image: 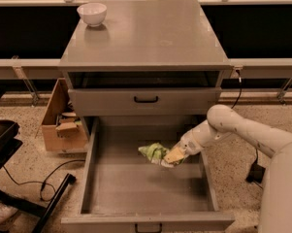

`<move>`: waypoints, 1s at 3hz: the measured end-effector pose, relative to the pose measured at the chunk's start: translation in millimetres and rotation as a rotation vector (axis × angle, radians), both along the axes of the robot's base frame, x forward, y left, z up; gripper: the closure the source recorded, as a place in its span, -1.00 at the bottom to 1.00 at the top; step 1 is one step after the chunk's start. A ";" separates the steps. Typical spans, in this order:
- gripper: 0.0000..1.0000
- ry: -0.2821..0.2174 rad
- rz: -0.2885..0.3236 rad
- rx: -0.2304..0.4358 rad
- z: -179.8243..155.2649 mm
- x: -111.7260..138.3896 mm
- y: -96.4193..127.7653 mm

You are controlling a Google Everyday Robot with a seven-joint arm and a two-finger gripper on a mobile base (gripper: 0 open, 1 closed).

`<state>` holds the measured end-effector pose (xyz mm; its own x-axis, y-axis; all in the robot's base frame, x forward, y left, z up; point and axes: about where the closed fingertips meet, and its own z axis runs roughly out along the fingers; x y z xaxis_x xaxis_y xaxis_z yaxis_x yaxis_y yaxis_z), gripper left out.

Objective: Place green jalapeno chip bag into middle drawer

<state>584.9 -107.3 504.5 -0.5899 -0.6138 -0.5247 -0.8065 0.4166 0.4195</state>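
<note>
Camera view looks down on a grey cabinet (145, 38) with the middle drawer (89, 178) pulled far out toward the 6 o'clock side. The drawer is big and deep, and its black handle peeks out at the bottom edge.

The white arm (242, 130) comes in from the 3 o'clock side and reaches over the drawer's right wall. The gripper (173, 156) is inside the drawer, in the back half and a bit to the right of the middle. Its jaws are pinched closed on the green jalapeno chip bag (153, 152). The bag sticks out from the jaws toward 9 o'clock, all crumpled up. Its right end is tucked between the jaws. The bag is low in the drawer, over the grey floor. I cannot tell if it touches the floor.

Above the open drawer, at 12 o'clock from the bag, is a shallower drawer (111, 102) with a black handle, and it is shut. A white bowl (92, 13) sits on the cabinet top at the far left corner. A cardboard box (56, 125) stands on the ground just beside the cabinet, at 9 o'clock.
</note>
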 end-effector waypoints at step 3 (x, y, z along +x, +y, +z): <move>-0.30 0.004 -0.001 0.000 -3.6 -0.7 0.1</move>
<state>584.2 -107.2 501.0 -0.5925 -0.6132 -0.5225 -0.8045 0.4170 0.4230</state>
